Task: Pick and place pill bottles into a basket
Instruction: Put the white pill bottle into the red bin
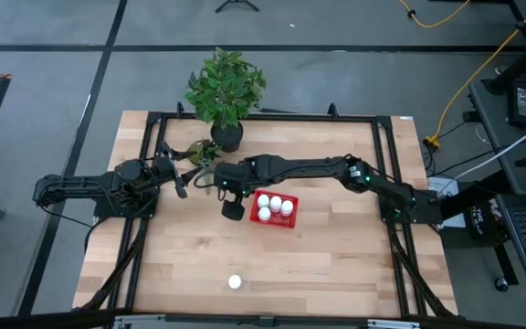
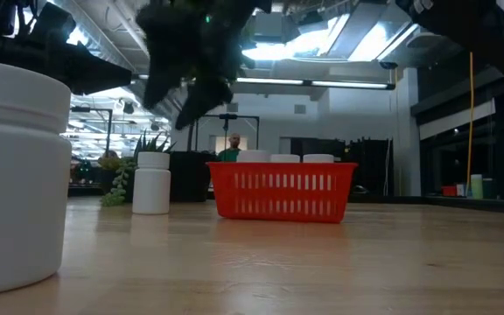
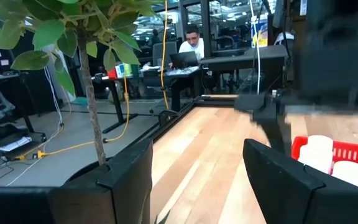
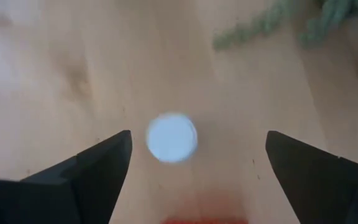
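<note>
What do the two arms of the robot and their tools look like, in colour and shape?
Both arms are black or very dark, built of slim jointed segments. The right arm shows small green lights near one joint. The left arm has thin dark cables beside it. The right tool has two flat, wedge-shaped black fingers; the left tool has two broad, angular black fingers. No writing is visible.

Basket (image 1: pixel 291 222) near table (image 1: pixel 336 265) centre, 4 bottles (image 1: pixel 275 207) inside. Right gripper (image 1: pixel 233 203) just beside basket at its 9 o'clock, arm reaching in from 3 o'clock side. 1 bottle (image 1: pixel 235 282) alone at table's 6 o'clock, well apart from basket. Left gripper (image 1: pixel 177 174) at 10 o'clock of basket, near plant (image 1: pixel 226 87) at table's 12 o'clock edge.
</note>
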